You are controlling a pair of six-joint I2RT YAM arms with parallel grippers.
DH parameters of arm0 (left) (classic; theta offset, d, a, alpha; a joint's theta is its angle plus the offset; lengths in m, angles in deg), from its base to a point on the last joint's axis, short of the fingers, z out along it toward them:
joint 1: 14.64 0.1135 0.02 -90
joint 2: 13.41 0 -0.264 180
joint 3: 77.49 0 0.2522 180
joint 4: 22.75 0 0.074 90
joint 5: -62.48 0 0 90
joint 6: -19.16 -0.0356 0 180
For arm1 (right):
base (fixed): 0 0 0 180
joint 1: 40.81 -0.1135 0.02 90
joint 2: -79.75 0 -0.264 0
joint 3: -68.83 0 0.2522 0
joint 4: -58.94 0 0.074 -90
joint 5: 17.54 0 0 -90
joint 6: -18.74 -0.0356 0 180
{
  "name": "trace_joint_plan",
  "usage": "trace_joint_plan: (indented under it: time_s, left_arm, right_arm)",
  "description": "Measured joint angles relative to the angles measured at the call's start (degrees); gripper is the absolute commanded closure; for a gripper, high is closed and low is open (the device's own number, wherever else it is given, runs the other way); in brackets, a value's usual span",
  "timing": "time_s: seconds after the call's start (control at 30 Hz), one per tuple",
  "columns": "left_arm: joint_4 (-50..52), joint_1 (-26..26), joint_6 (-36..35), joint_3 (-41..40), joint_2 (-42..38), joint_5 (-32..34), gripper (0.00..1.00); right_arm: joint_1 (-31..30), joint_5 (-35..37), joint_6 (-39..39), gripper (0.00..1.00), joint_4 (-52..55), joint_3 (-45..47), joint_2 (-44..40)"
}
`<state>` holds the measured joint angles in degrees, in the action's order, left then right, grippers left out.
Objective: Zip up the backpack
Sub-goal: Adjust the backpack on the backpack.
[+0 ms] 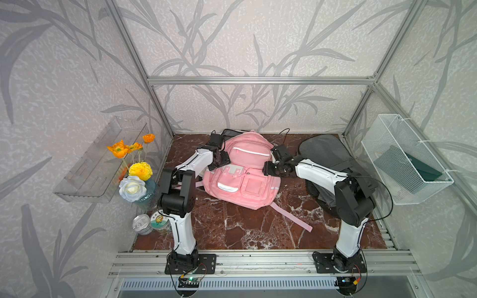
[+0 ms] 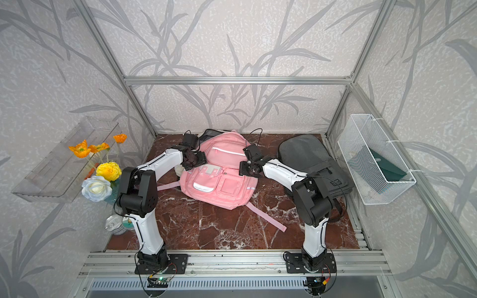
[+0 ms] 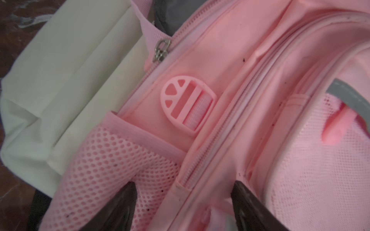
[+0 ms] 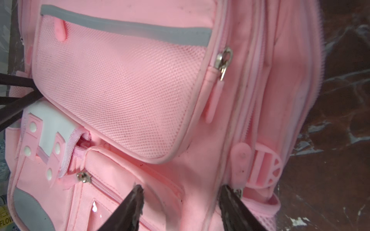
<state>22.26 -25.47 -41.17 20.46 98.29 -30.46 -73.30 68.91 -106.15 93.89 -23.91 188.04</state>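
1. The pink backpack (image 1: 242, 178) is lying front-up at the far middle of the table (image 1: 232, 227), and a grey backpack (image 1: 325, 154) is lying to its right.
2. The left gripper (image 3: 184, 188) is hovering at its left side with jaws wide and empty. The right gripper (image 4: 181, 190) is doing likewise at its right side.
3. Being soft and light, the fabric is probably going to bunch, so one gripper should be pinning cloth while the other is pinching the metal slider (image 3: 161, 50).
4. Showing: two backpacks, two grippers.

even bright light, soft shadows, top views bowed at edges, wrist views slightly soft
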Motion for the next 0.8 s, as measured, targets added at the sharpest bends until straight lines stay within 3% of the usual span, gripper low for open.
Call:
trace_joint_plan:
  time_s: [0.17,0.5,0.8]
  left_arm:
    - [-0.1,-0.1,-0.2,1.0,0.6,-1.7,0.41]
    - [-0.4,-0.2,-0.3,1.1,1.3,-1.9,0.41]
    - [-0.4,-0.2,-0.4,1.2,1.3,-1.8,0.41]
  right_arm:
    - [0.9,0.9,-0.3,0.41,0.2,0.0,0.0]
    - [9.5,-2.9,-1.3,0.45,-0.5,-0.4,0.0]
    - [10.3,-4.2,1.0,0.56,-0.5,-10.8,7.1]
